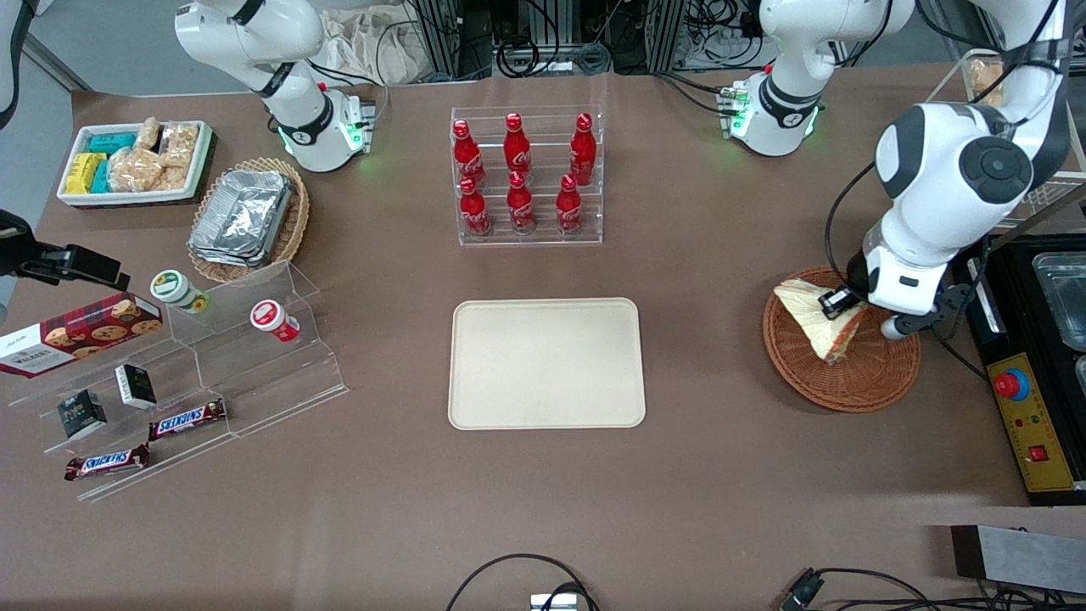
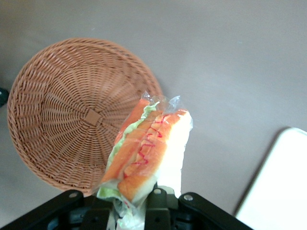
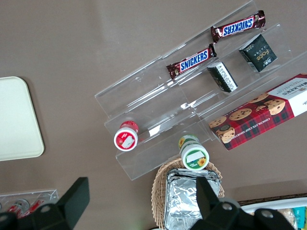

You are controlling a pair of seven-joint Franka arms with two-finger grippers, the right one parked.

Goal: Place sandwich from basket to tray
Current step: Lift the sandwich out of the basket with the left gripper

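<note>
While the fingers [image 2: 156, 203] of the left gripper [image 1: 836, 303] are clamped on one end of the wrapped sandwich [image 2: 146, 151], the wedge hangs lifted above the round wicker basket [image 1: 865, 373], its orange filling and lettuce showing along the cut edge. The basket sits on the brown surface [image 1: 721, 458] toward the working arm's end. The cream tray [image 1: 546, 363] lies beside it, well apart, near the middle.

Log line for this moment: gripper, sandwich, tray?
gripper: shut on sandwich, over basket | sandwich: lifted clear of basket | tray: bare, near the middle | step: carry to tray
</note>
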